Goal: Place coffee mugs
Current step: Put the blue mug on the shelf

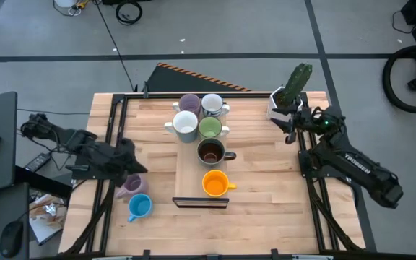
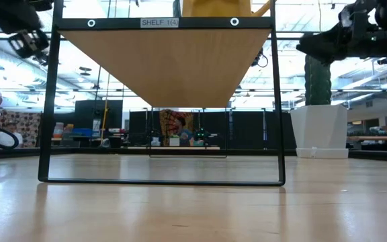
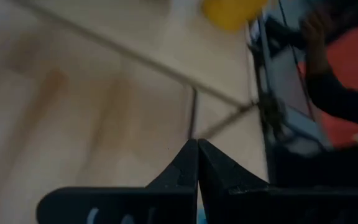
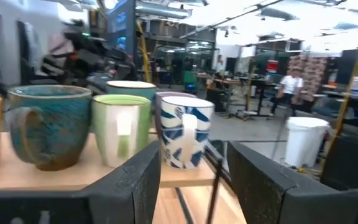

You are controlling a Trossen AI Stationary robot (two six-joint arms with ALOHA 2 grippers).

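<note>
Left gripper (image 1: 130, 165) sitting shut and empty, just beside a purple mug (image 1: 130, 186) and blue mug (image 1: 139, 207) on the table's left. Right gripper (image 4: 191, 180) standing open, empty, facing shelved mugs (image 4: 120, 127). The overhead and right wrist views are showing six mugs on the shelf (image 1: 186, 170).

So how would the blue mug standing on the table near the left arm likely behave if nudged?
The blue mug seems to stand upright, mouth facing up to the camera, so a push would probably slide or tip it. It looks like rigid glazed ceramic: likely slippery to pinch and chippable if it drops off the table edge nearby.
</note>
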